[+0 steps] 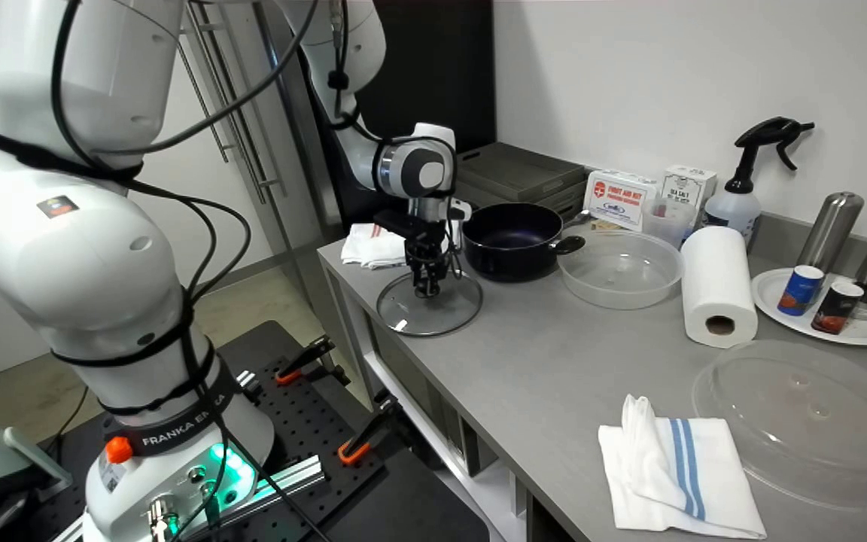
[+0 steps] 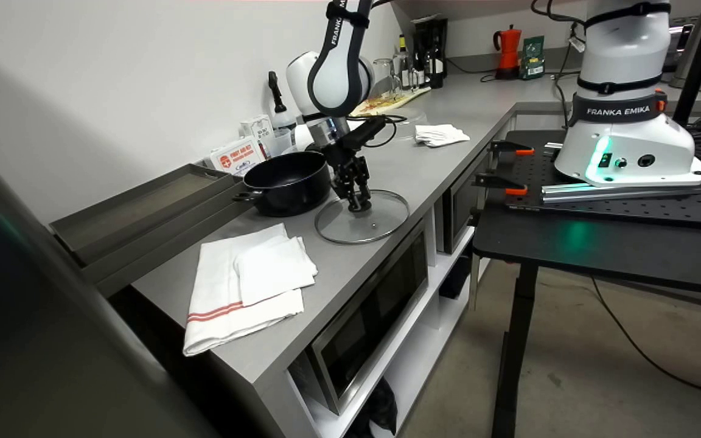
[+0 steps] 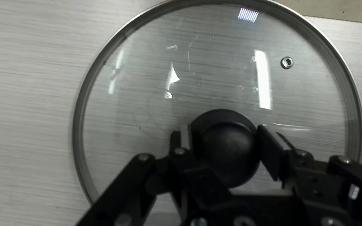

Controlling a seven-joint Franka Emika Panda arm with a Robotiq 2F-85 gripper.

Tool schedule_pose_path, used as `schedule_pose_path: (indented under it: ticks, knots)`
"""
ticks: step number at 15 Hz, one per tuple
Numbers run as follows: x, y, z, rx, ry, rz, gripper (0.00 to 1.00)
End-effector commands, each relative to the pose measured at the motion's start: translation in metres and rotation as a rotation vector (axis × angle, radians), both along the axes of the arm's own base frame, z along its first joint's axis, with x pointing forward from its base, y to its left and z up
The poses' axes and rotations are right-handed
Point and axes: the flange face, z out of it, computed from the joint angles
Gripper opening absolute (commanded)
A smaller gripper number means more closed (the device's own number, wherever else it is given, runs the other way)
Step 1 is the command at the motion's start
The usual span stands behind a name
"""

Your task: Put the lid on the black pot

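Lid (image 1: 433, 315) on counter (image 1: 539, 354) beside pot (image 1: 512, 241)

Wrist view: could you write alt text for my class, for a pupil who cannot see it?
Black robot gripper closing on the dark knob of a round, metal-rimmed clear glass lid, seen from above. The lid lies on a streaked grey countertop.

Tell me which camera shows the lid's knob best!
The wrist view. It looks down on the knob up close, big and round, with the pincer on either side. In both exterior views it is small and hard to tell from the dark pincer.
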Motion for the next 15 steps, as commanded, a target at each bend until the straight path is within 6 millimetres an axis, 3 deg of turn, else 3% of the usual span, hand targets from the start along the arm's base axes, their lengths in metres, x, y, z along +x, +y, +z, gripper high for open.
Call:
schedule_pose_path:
  ticks: [1, 2, 4, 5, 15]
  knots:
    - [0.000, 0.002, 0.008, 0.013, 0.003, 0.016, 0.58]
    - [0.000, 0.002, 0.008, 0.013, 0.003, 0.015, 0.54]
    - [0.001, 0.002, 0.009, 0.015, 0.003, 0.015, 0.30]
    - [0.001, 0.002, 0.009, 0.016, 0.003, 0.014, 0.25]
    - [0.000, 0.004, 0.021, 0.010, -0.016, 0.006, 0.25]
